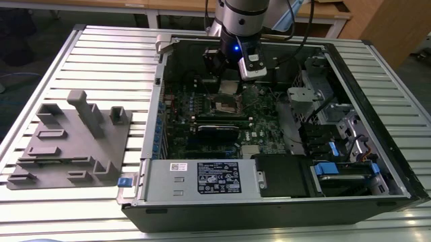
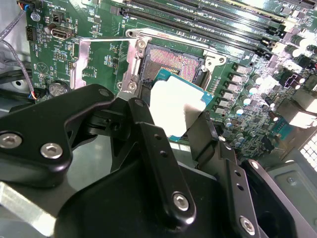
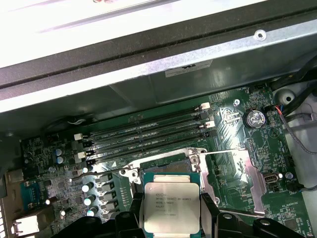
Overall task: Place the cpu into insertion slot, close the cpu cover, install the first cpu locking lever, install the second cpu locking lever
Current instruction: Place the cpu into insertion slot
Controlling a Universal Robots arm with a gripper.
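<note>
My gripper (image 1: 230, 83) hangs inside the open computer case, shut on the cpu (image 1: 229, 87). It holds the chip just above the insertion slot (image 1: 227, 105) on the green motherboard. In the second wrist view the black fingers (image 2: 148, 129) clamp two opposite edges of the cpu (image 2: 176, 106), which hovers tilted over the near edge of the insertion slot (image 2: 173, 58). The cpu cover (image 2: 81, 64) is swung open, lying flat beside the socket. The first wrist view shows the cpu (image 3: 171, 204) above the insertion slot (image 3: 166, 167), the cpu cover (image 3: 247, 173) open, and thin locking levers (image 3: 225, 151) raised.
The case (image 1: 377, 151) lies open on a slatted metal table (image 1: 108, 55). A grey fixture block (image 1: 70, 146) sits at the exterior view's left. Black memory slots (image 3: 148, 131) run beside the socket. The power supply (image 1: 202, 176) and drive bays (image 1: 343, 166) line the case's near side.
</note>
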